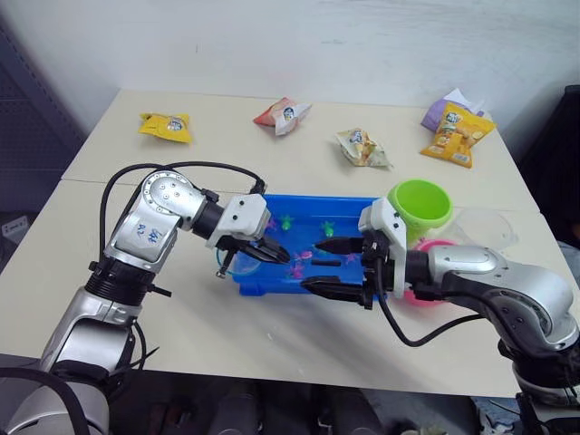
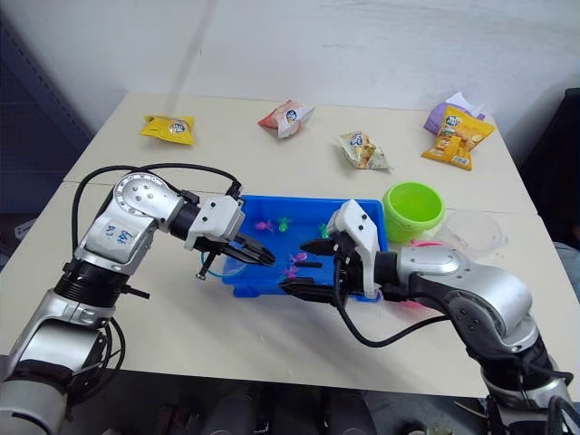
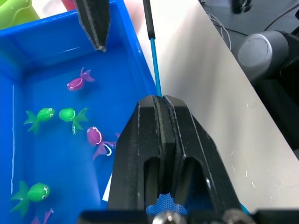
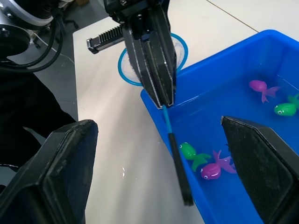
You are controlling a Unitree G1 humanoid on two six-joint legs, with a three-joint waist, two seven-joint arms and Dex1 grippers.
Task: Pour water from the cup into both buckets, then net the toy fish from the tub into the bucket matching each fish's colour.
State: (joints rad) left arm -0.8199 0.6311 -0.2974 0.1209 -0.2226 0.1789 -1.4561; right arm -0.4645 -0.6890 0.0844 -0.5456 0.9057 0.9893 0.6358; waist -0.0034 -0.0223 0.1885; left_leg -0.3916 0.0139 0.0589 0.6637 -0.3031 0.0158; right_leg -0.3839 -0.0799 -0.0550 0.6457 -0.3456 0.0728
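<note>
— Pale tabletop (image 1: pixel 299 163) all round, snack packets (image 1: pixel 166 126) along the far side, out of my way. What worries you?

— My left gripper (image 1: pixel 265 249) is clamped shut on the net (image 4: pixel 153 58) by the shaft, hoop end above the table left of the tub (image 1: pixel 277 285), handle reaching over it toward my right gripper. Swinging it could tip the tub or slip the thin handle.

— And the right gripper (image 1: pixel 342 265)?

— Spread wide, holding nothing, hovering over the tub's near right part, crowding the toy fish (image 3: pixel 80 80) there.

— Buckets?

— Green bucket (image 1: pixel 420 203) beyond the right corner, pink bucket (image 1: pixel 433 246) behind my right arm, cup (image 1: pixel 485 227) further right.

Probably lab; bare wall (image 1: pixel 362 45), plain table (image 1: pixel 227 154)
</note>
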